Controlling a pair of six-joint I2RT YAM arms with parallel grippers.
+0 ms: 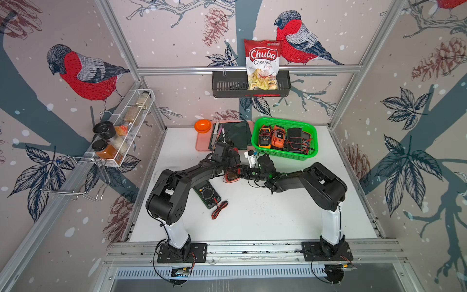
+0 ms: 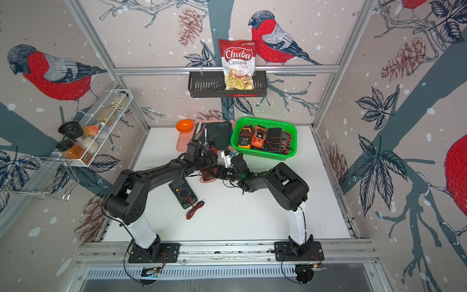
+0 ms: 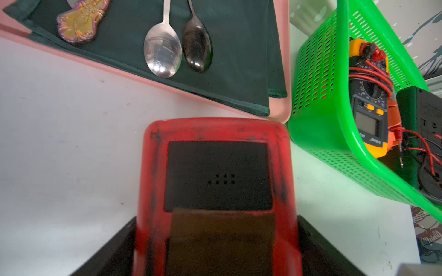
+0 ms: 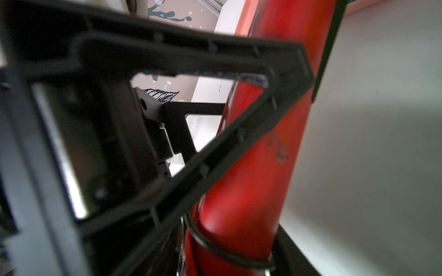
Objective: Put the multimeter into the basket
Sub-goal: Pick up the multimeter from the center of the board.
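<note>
A red multimeter [image 1: 233,174] [image 2: 209,174] hangs above the table's middle, between both arms. My left gripper [image 1: 231,168] [image 3: 216,241] is shut on it; the left wrist view shows its black back panel [image 3: 217,174] and a black finger against each red side. My right gripper [image 1: 242,173] [image 4: 229,251] meets it from the opposite side, jaws pressed on the red casing [image 4: 251,191], which has a black cable looped round it. The green basket [image 1: 285,121] [image 2: 265,120] [image 3: 318,133] stands behind and to the right, holding several meters and tangled leads.
A dark green multimeter [image 1: 207,194] with red and black leads [image 1: 219,209] lies on the table under the left arm. A pink tray [image 3: 279,112] with a dark cloth and spoons [image 3: 162,52] sits left of the basket, by an orange bowl [image 1: 202,125]. A small white device [image 1: 250,156] is fixed to my right wrist.
</note>
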